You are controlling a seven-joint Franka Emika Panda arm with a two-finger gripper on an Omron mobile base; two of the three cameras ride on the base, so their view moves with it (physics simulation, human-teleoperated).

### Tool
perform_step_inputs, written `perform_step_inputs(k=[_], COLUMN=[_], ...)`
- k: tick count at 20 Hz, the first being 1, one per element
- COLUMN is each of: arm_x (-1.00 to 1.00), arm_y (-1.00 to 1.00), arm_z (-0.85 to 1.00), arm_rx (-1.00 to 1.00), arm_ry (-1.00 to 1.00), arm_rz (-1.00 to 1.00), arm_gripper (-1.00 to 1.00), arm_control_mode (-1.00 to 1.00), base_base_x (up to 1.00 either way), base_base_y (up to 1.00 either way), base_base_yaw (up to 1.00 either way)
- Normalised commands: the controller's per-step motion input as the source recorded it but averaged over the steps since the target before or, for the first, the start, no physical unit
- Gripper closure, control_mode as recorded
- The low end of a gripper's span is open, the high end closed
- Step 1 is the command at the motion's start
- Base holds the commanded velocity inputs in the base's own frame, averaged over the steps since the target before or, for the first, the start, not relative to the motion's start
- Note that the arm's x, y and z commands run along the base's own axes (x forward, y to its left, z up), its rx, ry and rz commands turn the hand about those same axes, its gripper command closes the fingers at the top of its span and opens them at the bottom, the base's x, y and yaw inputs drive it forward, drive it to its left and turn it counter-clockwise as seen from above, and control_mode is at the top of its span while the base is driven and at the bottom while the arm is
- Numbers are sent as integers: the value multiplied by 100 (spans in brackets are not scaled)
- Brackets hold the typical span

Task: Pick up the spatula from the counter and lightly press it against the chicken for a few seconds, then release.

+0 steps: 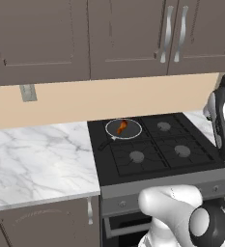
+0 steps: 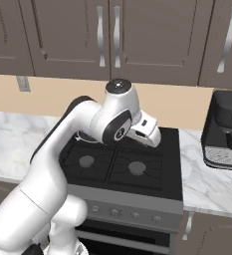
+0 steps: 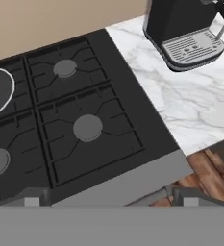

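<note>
On the rear left burner of the stove, the chicken lies in a white-rimmed pan, well apart from the tool, which hangs over the stove's right half, near the marble bench, its 2 fingertips spread wide, holding nothing.

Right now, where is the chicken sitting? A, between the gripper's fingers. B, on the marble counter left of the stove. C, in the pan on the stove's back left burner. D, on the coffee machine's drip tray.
C: in the left base view the orange-brown chicken lies inside the white-rimmed pan, which sits on the back left burner of the black stove.
</note>
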Motion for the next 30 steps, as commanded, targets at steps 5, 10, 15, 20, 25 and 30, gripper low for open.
perform_step_inputs(k=[5, 10, 15, 20, 25, 30], arm_x=[0, 0, 0, 0, 0, 0], arm_y=[-60, -62, -66, -74, -68, -51], arm_z=[-18, -35, -19, 0, -1, -10], arm_rx=[0, 0, 0, 0, 0, 0], arm_ry=[0, 0, 1, 0, 0, 0], arm_rz=[-15, -13, -11, -1, 0, 1], arm_gripper=[-100, -100, -100, -100, -100, -100], arm_control_mode=[-100, -100, -100, -100, -100, -100], base_base_x=[0, 0, 0, 0, 0, 0], base_base_y=[0, 0, 0, 0, 0, 0], base_base_yaw=[0, 0, 0, 0, 0, 0])
